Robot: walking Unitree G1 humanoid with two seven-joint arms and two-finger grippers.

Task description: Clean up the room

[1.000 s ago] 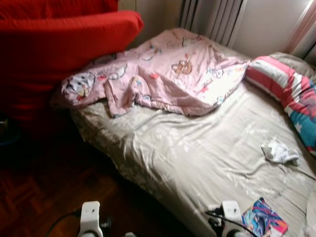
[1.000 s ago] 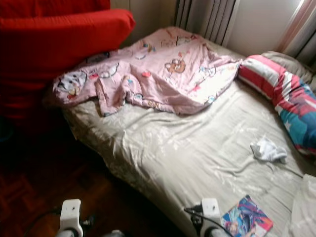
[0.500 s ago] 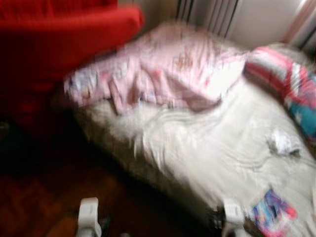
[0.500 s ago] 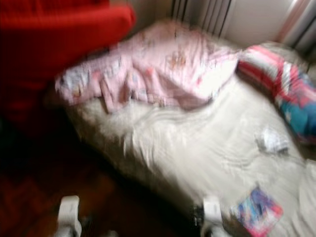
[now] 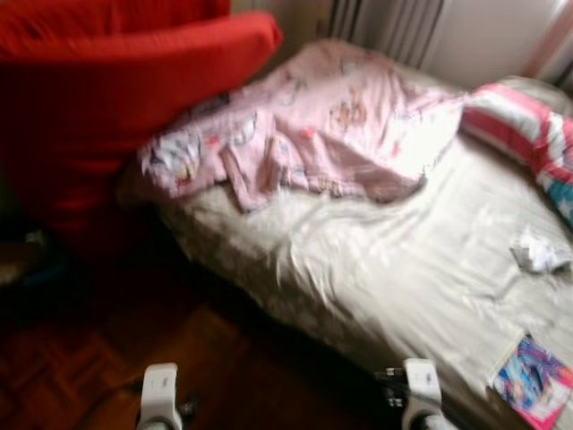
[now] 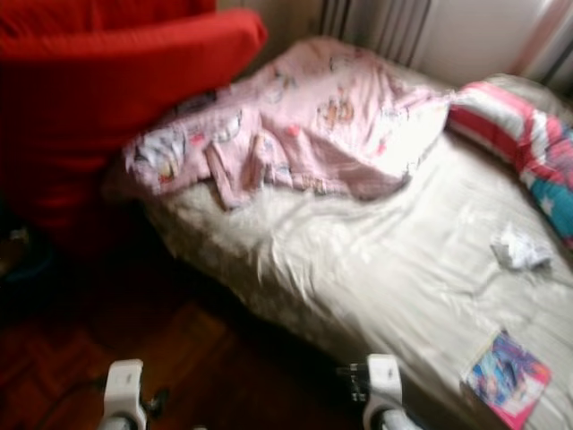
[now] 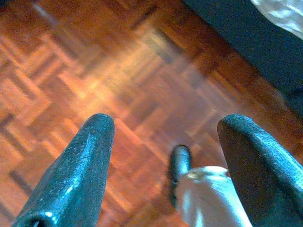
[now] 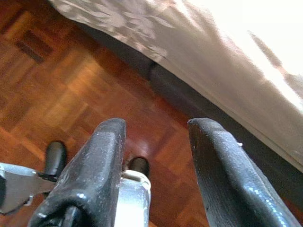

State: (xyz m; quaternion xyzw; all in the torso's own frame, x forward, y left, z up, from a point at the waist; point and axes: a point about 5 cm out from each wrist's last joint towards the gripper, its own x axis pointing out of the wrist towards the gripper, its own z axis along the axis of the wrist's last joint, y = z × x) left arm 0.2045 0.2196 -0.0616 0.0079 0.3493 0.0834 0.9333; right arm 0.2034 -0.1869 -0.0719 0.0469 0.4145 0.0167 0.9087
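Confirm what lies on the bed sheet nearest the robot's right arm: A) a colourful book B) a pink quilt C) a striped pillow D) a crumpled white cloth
A: the colourful book lies at the near edge of the bed, closest to the right arm; the white cloth is farther up.

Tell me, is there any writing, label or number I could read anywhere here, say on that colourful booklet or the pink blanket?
None can be read.
Colourful glossy booklet on the beige bedsheet: swirls of pink and blue, any title too blurred to read.
Pink cartoon-print blanket: only small animal pictures, no legible words.
Red, white and teal striped pillow: stripes, no lettering visible.
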